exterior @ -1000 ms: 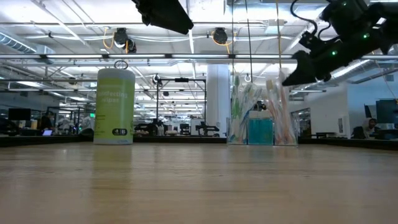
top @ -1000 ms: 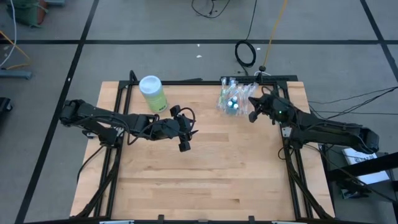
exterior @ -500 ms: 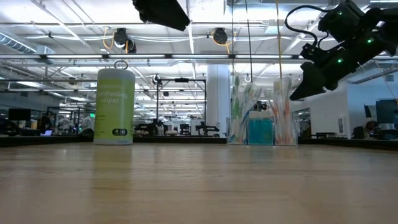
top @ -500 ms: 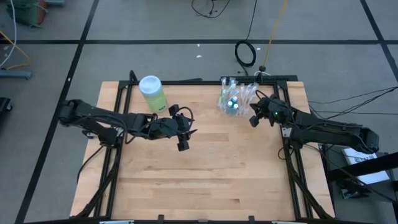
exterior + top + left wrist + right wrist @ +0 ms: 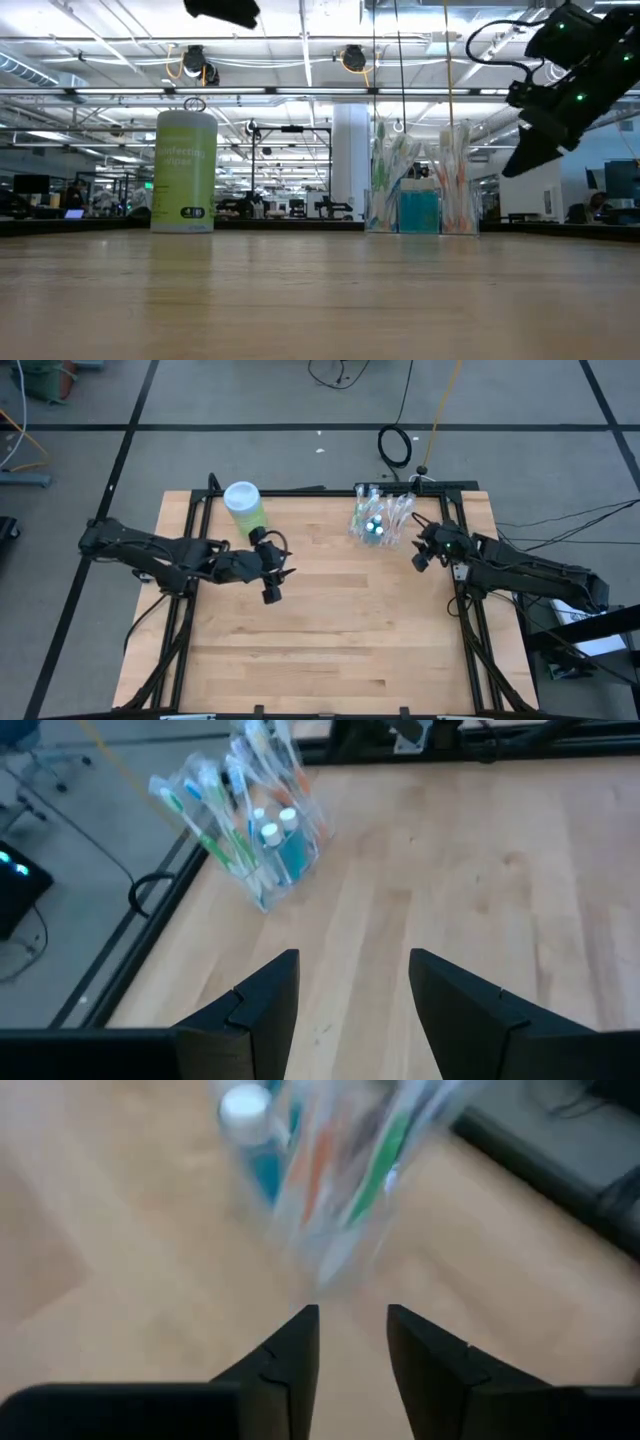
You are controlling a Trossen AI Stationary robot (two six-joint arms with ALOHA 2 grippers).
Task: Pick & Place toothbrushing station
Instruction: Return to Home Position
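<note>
- We see the left gripper [image 5: 269,591] hanging above the table [image 5: 330,645], near the green canister [image 5: 246,510] on its front side; fingers wide apart, nothing between them
- The right gripper [image 5: 421,559] is raised off the wood by the table's right edge, close to the clear cup [image 5: 358,523] but not touching it; we read its fingers as a narrow gap, empty
- The cup stands upright at the back of the table, right of middle, well apart from the canister
- Toothbrushes [image 5: 392,165] stand in the cup, leaning outward; we make out green, orange and white handles
- Small blue bottles [image 5: 287,838] with white caps sit inside the cup among the brushes
- The canister is upright near the back edge, left of middle; white lid on
</note>
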